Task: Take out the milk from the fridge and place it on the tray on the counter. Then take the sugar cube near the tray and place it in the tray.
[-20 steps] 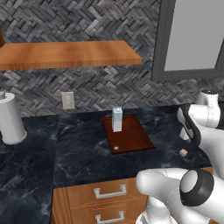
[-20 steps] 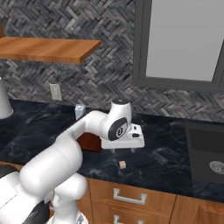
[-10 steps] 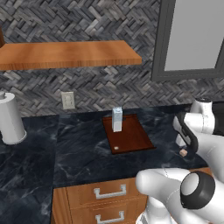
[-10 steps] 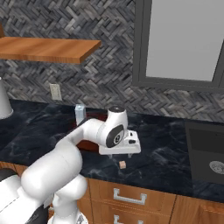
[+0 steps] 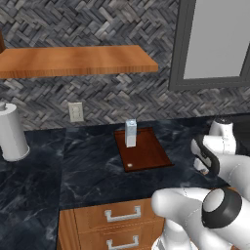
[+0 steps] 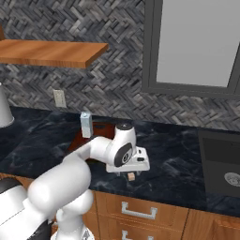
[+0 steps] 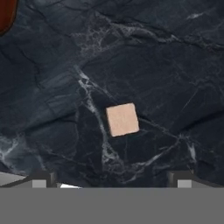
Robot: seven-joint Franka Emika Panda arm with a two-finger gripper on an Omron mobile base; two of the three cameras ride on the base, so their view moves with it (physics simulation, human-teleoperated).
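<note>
A: We log the milk (image 5: 130,133) upright on the tray (image 5: 149,156), at its back edge — first half of the task looks done.

B: And the sugar cube (image 7: 122,119)?

A: Alone on the bare counter (image 5: 93,171), off the tray's right side, near the front edge above the drawers (image 6: 140,213). In the right base view it sits just under the gripper (image 6: 133,168); in the hand view it lies between and ahead of the two fingertips (image 7: 42,178), untouched.

B: Finger state?

A: Spread wide, nothing held — the tips stand well apart at the bottom of the hand view, the cube between their lines.

B: How do we expect it to handle?

A: We judge it very light, rigid, possibly crumbly at the corners. Flat faces, so we would close on two opposite sides, squarely. It sits slightly rotated in the hand view; an off-square pinch could spin it or flick it out. Light closing force should suffice.

B: Risk?

A: Nudging it across the slick marble before the pads (image 7: 183,178) seat.
</note>
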